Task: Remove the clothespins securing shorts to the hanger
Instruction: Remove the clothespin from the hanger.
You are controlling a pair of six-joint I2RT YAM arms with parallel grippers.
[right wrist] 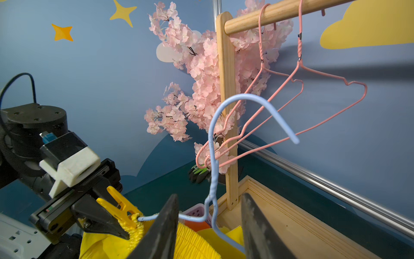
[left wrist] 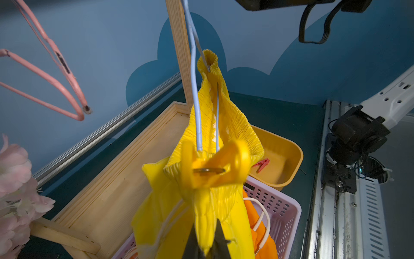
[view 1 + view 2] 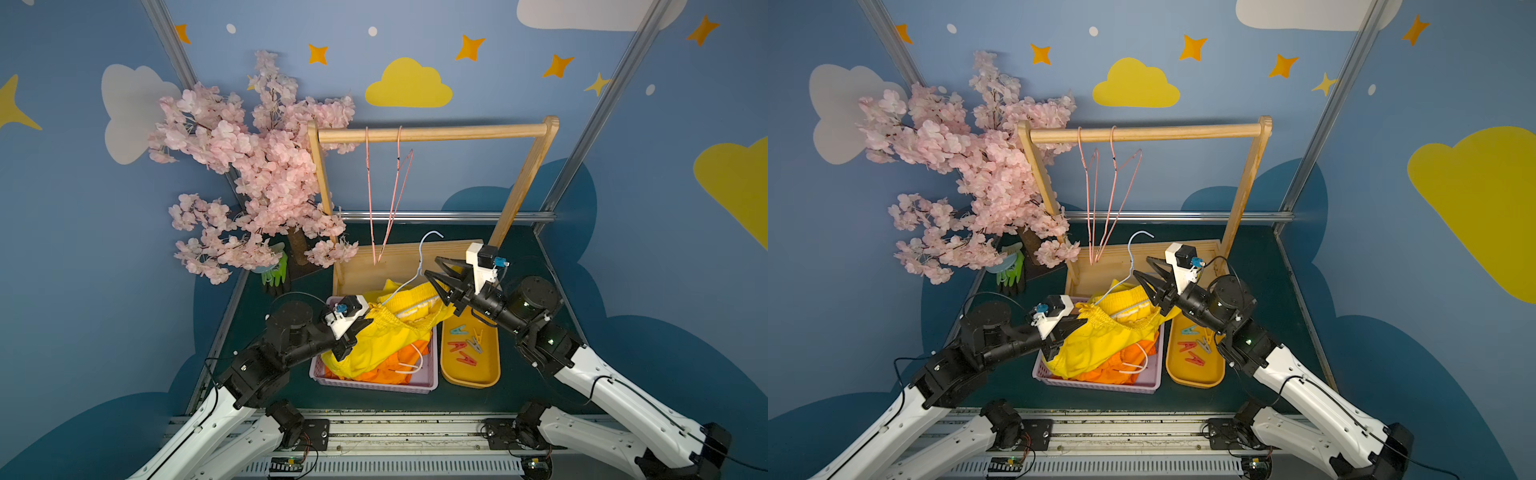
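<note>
— Pinching the yellow shorts [image 3: 386,332] just beside the yellow clothespin [image 1: 118,205], the left gripper [image 2: 207,244] is pressed together. The right gripper [image 1: 209,195] is spread around the blue hanger [image 1: 246,98], gripping nothing.
— Then I fear a pull will drag everything together, the clothespin not opening, or the hanger drops into the pink basket [image 3: 374,384].
</note>
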